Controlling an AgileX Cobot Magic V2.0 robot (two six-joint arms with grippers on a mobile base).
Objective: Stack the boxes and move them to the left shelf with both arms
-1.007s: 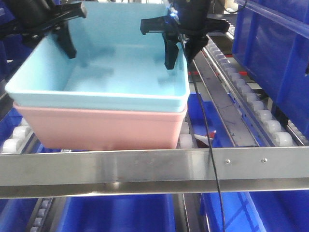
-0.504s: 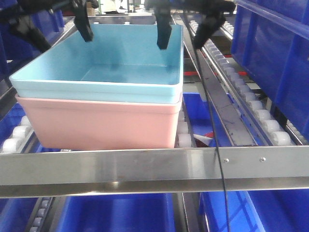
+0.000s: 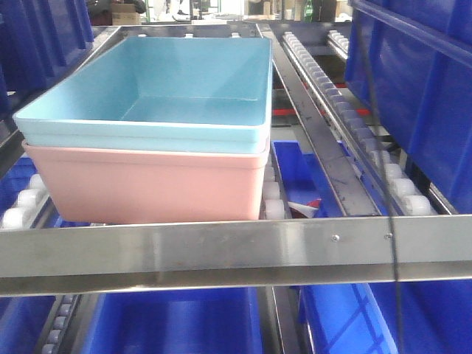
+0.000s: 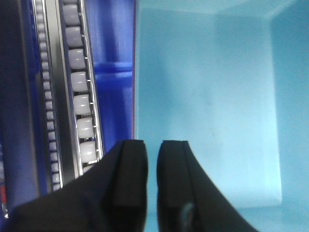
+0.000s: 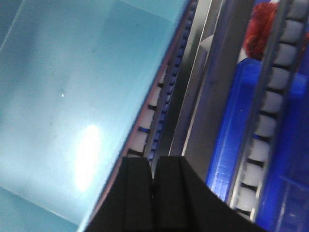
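The light blue box [image 3: 147, 96] sits nested inside the salmon pink box [image 3: 147, 188], and the pair rests on the left shelf [image 3: 221, 254], its base on the white roller rails [image 3: 22, 206] just behind the flat steel front bar. The stack looks square to the bar and level, so the placing step appears done.

Neither arm shows in the front view. In the left wrist view the left gripper [image 4: 152, 186] hangs above the blue box's left wall, its black fingers [image 4: 133, 183] close together with a narrow gap and nothing between them. In the right wrist view the right gripper [image 5: 152, 191] hovers over the box's right rim, its fingers [image 5: 137, 193] pressed together and empty (only a thin seam shows between them). Both have let go of the boxes.

Dark blue crates [image 3: 413, 103] stand to the right, and another one [image 3: 177, 324] lies under the shelf; a black cable [image 3: 383, 184] hangs across the right of the front view.

The chief risk from here seems to be the rollers: they turn freely, so a nudge from a finger could set the stack rolling along the rails or skew it. The hanging cable might also snag on the bar or a box rim if an arm swings wide.
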